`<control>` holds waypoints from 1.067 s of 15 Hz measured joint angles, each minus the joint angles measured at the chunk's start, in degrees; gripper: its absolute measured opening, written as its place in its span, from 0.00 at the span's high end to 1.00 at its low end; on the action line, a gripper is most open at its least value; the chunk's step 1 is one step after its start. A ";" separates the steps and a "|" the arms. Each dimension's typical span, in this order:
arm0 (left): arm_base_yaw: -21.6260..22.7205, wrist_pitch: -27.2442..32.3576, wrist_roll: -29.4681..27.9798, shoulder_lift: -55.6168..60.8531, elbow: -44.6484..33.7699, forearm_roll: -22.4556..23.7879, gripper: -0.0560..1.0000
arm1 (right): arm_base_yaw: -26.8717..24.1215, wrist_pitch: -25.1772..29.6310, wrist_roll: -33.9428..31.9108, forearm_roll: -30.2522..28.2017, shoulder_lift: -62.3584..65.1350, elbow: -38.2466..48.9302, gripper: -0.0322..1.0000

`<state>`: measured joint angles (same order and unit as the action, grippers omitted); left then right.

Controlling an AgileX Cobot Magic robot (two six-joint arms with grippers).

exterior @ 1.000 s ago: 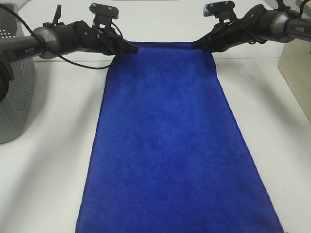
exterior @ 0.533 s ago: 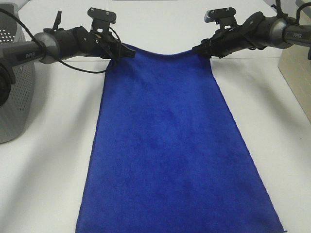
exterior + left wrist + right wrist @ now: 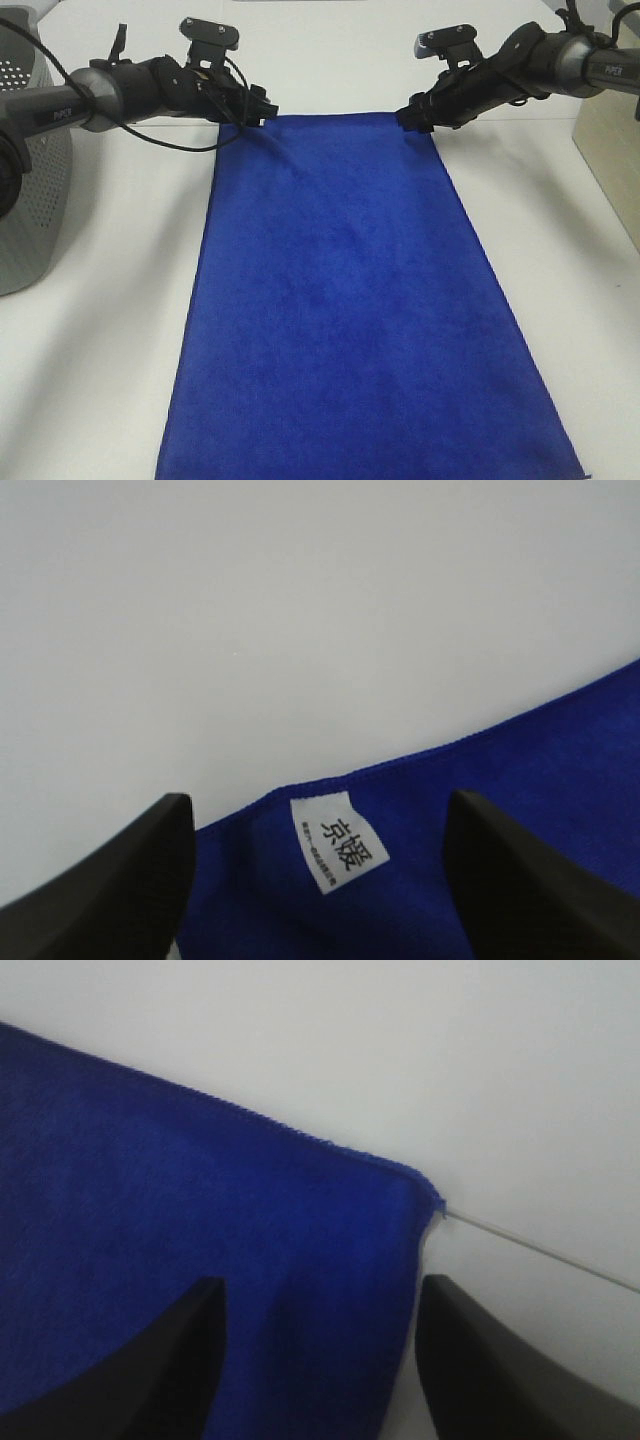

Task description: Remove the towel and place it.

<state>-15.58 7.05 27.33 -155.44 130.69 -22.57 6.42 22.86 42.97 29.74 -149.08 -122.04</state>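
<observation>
The royal-blue towel (image 3: pixel 350 300) lies spread flat on the white table, running from the far side to the near edge. My left gripper (image 3: pixel 258 108) is open just over its far left corner. In the left wrist view the open left gripper (image 3: pixel 317 810) straddles the towel (image 3: pixel 520 800) corner and its white tag (image 3: pixel 338 842) without pinching it. My right gripper (image 3: pixel 410 115) is open at the far right corner. Seen from the right wrist, the right gripper (image 3: pixel 322 1285) has that towel (image 3: pixel 150 1210) corner lying loose between its spread fingers.
A grey perforated basket (image 3: pixel 25 180) stands at the left edge of the table. A beige box (image 3: pixel 612 150) sits at the right edge. A thin seam in the table runs past the towel's right corner. Bare white table lies on both sides of the towel.
Both grippers have opened and let go of the towel's far corners. The far edge, held up and sagging before, now lies straight on the table.
</observation>
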 joint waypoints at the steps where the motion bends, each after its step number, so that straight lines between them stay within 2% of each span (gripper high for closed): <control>1: 0.00 1.95 0.00 1.09 0.00 0.11 0.33 | -0.11 1.55 -0.63 -1.20 0.97 0.00 0.42; 4: 0.00 11.34 -0.11 6.70 0.00 1.20 0.30 | -0.11 8.31 -7.10 -4.53 5.61 0.00 0.39; 6: 0.00 23.15 -3.21 12.09 0.00 4.41 0.27 | -0.11 16.56 -12.83 -7.05 9.45 0.00 0.31; 7: 0.00 29.62 -6.59 14.78 0.00 6.82 0.24 | -0.11 21.83 -15.81 -8.25 11.97 0.00 0.28; 8: 0.00 33.29 -8.65 16.16 0.00 8.19 0.23 | -0.11 24.58 -17.59 -9.00 13.24 0.00 0.26; 9: 0.00 44.00 -14.67 20.23 0.00 12.61 0.21 | -0.11 31.74 -22.63 -10.60 17.30 0.00 0.25; 10: 0.00 50.99 -19.77 22.92 0.00 16.33 0.20 | -0.11 34.38 -24.18 -10.94 18.33 0.00 0.24; 11: 0.06 53.40 -22.17 24.01 0.06 18.05 0.19 | -0.11 40.68 -27.22 -12.20 23.43 0.00 0.23; 13: 0.52 60.68 -27.73 28.53 0.06 25.55 0.19 | -0.11 44.81 -29.91 -13.92 28.36 0.00 0.23; 14: 1.20 61.88 -29.74 30.60 0.11 28.42 0.19 | -0.11 45.95 -31.68 -15.76 31.34 0.00 0.23; 16: 4.24 62.17 -33.80 34.49 0.11 29.56 0.19 | -0.80 46.75 -35.35 -18.33 36.10 0.00 0.23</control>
<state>-11.34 69.21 -6.47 -120.95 130.81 6.99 5.61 69.61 7.62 11.40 -112.99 -122.04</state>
